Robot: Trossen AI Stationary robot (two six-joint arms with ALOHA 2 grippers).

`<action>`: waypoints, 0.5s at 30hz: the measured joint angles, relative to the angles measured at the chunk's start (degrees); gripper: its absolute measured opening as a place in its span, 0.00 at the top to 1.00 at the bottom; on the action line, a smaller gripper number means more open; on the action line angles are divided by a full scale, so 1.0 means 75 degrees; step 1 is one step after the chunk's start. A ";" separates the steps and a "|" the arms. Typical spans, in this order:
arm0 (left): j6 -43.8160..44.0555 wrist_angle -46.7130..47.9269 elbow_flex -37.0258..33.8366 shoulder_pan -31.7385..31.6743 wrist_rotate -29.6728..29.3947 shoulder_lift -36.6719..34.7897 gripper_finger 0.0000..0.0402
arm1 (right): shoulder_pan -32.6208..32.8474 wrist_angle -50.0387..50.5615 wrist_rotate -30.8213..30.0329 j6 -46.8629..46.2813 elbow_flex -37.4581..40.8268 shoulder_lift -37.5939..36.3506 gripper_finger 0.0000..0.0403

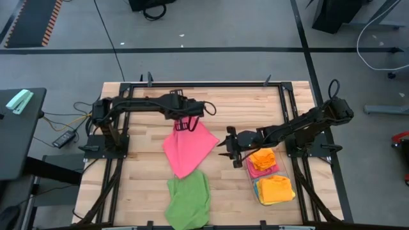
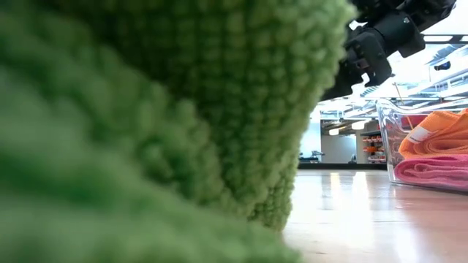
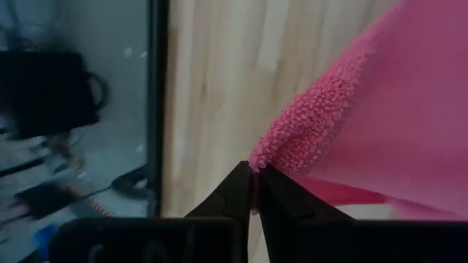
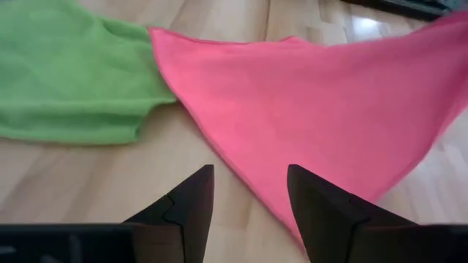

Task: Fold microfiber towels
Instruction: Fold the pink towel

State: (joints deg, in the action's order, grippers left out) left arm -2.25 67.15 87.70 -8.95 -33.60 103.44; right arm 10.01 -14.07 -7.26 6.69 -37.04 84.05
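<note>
At frame centre, the left gripper (image 1: 186, 125) pinched the pink towel's (image 1: 188, 148) corner to spread it; the right gripper (image 1: 225, 147), jaws apart, seemingly needed another corner.

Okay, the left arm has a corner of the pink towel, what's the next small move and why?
Probably draw that corner across to fold: the left gripper is shut on the pink towel, which lies spread out, while the right gripper waits open beside it.

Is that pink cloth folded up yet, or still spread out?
Still spread: the pink towel lies open on the table, one corner pinched by the left gripper.
</note>
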 joint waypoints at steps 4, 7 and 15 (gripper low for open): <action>-0.0503 -0.0802 -0.0002 -0.0314 0.0748 0.0125 0.96 | -0.0129 0.0023 -0.0053 0.0175 0.0000 0.0000 0.55; -0.1224 -0.1363 -0.0003 -0.0494 0.0805 0.0388 0.97 | -0.0221 0.0026 -0.0058 -0.0123 0.0000 0.0000 0.55; -0.2939 -0.2781 -0.0008 -0.1299 0.0655 0.1416 0.96 | -0.0215 0.0009 -0.0056 -0.0383 0.0000 0.0000 0.55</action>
State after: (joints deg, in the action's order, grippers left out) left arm -24.29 46.29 87.64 -18.70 -28.69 114.06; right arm 8.40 -14.00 -7.68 3.81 -37.04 84.05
